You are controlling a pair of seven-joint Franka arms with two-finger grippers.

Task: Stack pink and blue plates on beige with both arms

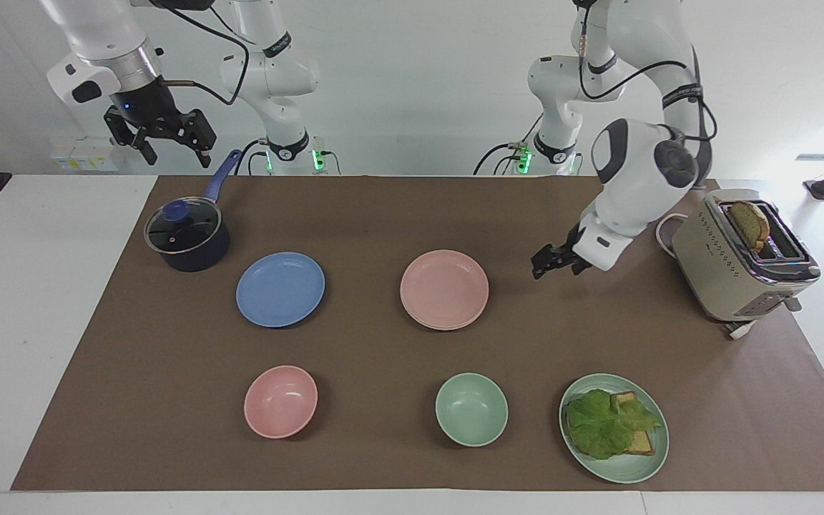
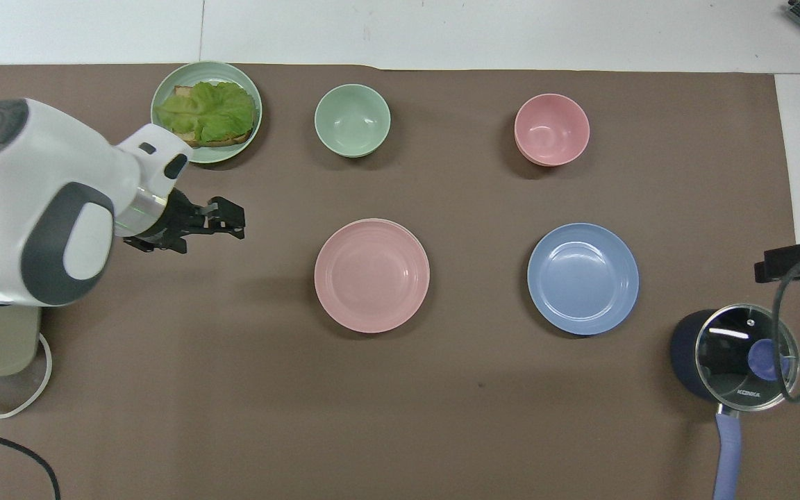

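Observation:
The pink plate [image 1: 444, 288] [image 2: 372, 275] lies in the middle of the brown mat, on the beige plate [image 1: 448, 327]. Only a thin sliver of the beige rim shows under the pink plate's edge; from overhead it is hidden. Beside them, toward the right arm's end, the blue plate [image 1: 280, 289] [image 2: 582, 278] lies alone. My left gripper [image 1: 542, 267] [image 2: 235, 221] hangs open and holds nothing, over bare mat between the pink plate and the toaster. High above the pot's handle, my right gripper [image 1: 172, 149] waits open, also with nothing in it.
A dark pot with a glass lid [image 1: 187, 236] stands beside the blue plate. A pink bowl [image 1: 280, 401], a green bowl [image 1: 471, 409] and a green plate with lettuce and bread [image 1: 614, 428] line the edge farthest from the robots. A beige toaster [image 1: 741, 257] stands at the left arm's end.

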